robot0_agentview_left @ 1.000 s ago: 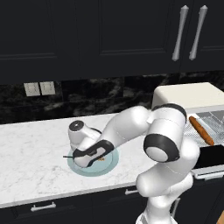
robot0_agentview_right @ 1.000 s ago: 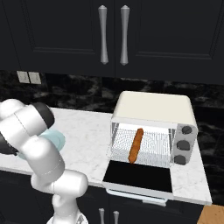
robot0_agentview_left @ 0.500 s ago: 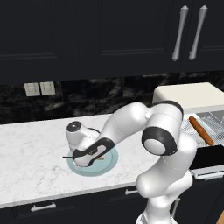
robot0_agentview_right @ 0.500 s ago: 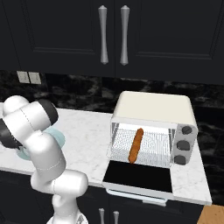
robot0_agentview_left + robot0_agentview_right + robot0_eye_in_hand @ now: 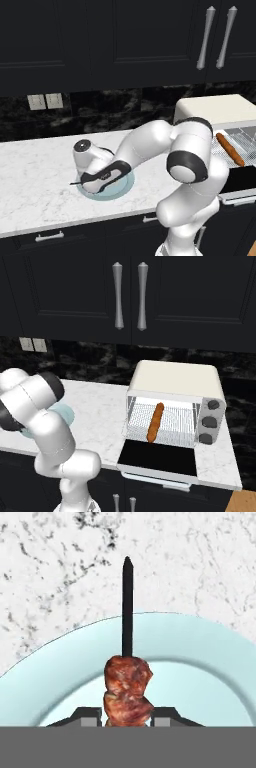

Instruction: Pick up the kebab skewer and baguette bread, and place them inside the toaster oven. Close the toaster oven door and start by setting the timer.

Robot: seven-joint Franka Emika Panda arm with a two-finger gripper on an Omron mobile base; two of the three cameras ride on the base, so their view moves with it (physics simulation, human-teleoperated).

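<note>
The kebab skewer [image 5: 127, 687] lies on a light blue plate [image 5: 205, 662], its dark stick pointing away across the rim. My gripper [image 5: 127, 717] is shut on its reddish-brown meat chunks, one fingertip on each side. From the left base view, the gripper [image 5: 94, 183] is low over the plate [image 5: 124, 187], and the skewer tip [image 5: 75, 183] sticks out to the left. The baguette bread [image 5: 155, 422] rests on the wire rack inside the cream toaster oven [image 5: 175, 381]. The toaster oven door [image 5: 157, 458] hangs open, folded down flat.
The toaster oven's knobs [image 5: 214, 404] run down its right front. The marble counter [image 5: 35, 175] stretches left of the plate. Dark upper cabinets with silver handles [image 5: 118, 296] hang above, and wall outlets [image 5: 46, 101] sit on the backsplash.
The gripper's fingers have gone from open to shut on the kebab skewer. The arm has shifted slightly over the plate. The baguette and oven stay as they were.
</note>
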